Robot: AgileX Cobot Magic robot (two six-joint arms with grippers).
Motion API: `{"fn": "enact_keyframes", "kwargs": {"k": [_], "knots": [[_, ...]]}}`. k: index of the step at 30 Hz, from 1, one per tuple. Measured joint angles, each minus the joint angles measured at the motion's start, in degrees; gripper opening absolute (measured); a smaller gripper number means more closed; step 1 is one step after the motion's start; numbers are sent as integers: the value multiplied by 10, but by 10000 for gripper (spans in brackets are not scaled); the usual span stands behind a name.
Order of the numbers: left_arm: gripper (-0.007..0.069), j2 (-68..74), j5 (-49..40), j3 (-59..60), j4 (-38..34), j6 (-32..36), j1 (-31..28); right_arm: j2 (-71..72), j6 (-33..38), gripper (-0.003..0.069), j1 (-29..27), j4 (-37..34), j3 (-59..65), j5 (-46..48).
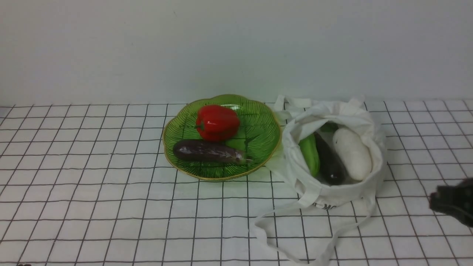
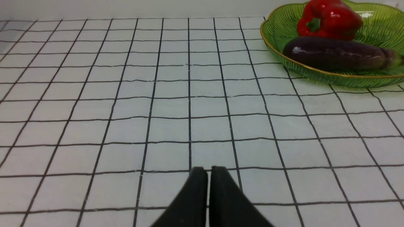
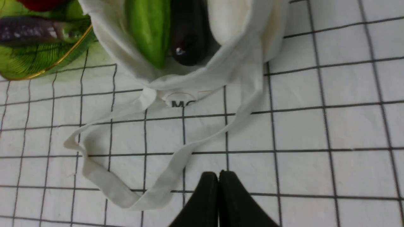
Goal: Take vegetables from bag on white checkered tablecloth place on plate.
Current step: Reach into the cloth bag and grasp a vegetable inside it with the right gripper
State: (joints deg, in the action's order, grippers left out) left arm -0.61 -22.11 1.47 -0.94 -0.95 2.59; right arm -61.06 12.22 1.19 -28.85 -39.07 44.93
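Note:
The bag (image 1: 364, 120) lies open on the white checkered tablecloth (image 1: 92, 184), right of the plate (image 1: 168, 155). Inside it lie three vegetables side by side: a long green one (image 1: 309, 153), a dark aubergine (image 1: 330, 162) and a white oblong one (image 1: 352, 153). A red pepper (image 1: 217, 122) and a purple aubergine (image 1: 208, 151) rest on the plate. My right gripper (image 1: 436, 201) hovers near the bag's right front, shut and empty (image 3: 218, 175). In the left wrist view my left gripper (image 2: 207, 170) is shut and empty over bare cloth, left of the plate (image 2: 315, 71).
The bag's long strap (image 3: 104, 183) loops out over the cloth in front of the bag, close to my right gripper. A pale wall runs along the table's far edge.

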Motion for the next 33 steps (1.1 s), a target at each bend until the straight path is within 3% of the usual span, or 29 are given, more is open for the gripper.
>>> {"fn": "enact_keyframes", "kwargs": {"k": [4,9,11,16,22,33], "knots": [[-8,0,0,0,0,0,0,-120,62,53,17,-42,-83,59],[-8,0,0,0,0,0,0,-251,75,165,65,-16,-201,95],[-8,0,0,0,0,0,0,-311,40,248,89,45,-262,98],[-8,0,0,0,0,0,0,-374,-64,372,112,156,-333,86],[-8,0,0,0,0,0,0,-444,-126,494,113,214,-347,20],[-8,0,0,0,0,0,0,-518,-204,527,113,301,-347,-22]]}}
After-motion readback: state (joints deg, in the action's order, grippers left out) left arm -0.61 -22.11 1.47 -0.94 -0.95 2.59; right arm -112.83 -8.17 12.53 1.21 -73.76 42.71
